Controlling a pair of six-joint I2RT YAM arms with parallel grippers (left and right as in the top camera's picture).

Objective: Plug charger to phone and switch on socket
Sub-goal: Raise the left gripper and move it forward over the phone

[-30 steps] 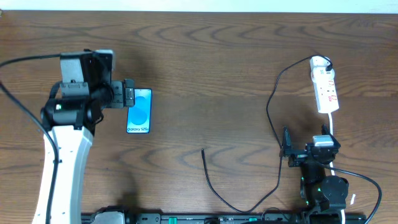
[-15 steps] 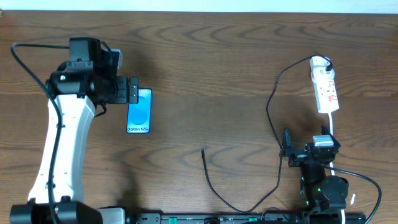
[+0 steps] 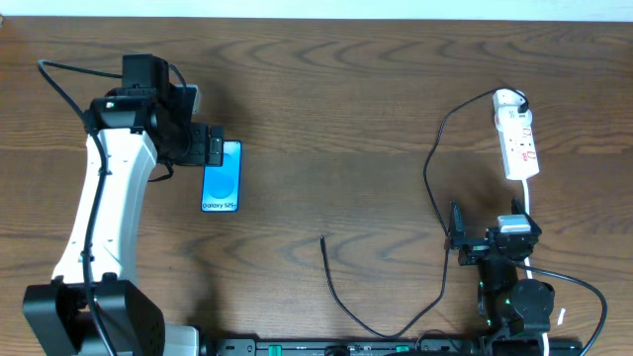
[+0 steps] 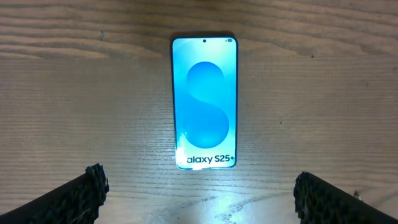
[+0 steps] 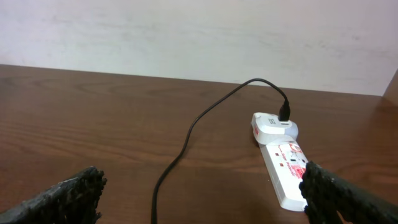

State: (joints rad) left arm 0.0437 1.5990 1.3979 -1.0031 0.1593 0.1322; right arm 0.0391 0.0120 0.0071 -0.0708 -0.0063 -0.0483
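The phone [image 3: 222,176] lies flat on the table, blue screen up, and fills the middle of the left wrist view [image 4: 205,102]. My left gripper [image 3: 208,146] hovers over the phone's far end, open and empty; its two black fingertips [image 4: 199,190] stand wide apart on either side. The charger cable [image 3: 431,178] runs from a white adapter on the socket [image 3: 517,135] down to a free tip [image 3: 322,240] in the table's middle. My right gripper [image 3: 457,237] is open and empty near the front edge; the cable [image 5: 186,140] and the socket [image 5: 283,162] show ahead of it.
The socket's white cord [image 3: 529,203] runs toward the right arm's base. The right arm's own black cable [image 3: 579,287] loops at the front right. A pale wall [image 5: 199,37] stands behind the table's far edge.
The left arm has shifted slightly toward the far side and its upper links have swung; the gripper stays over the phone's far end. The right arm, phone, cable and socket have not moved.
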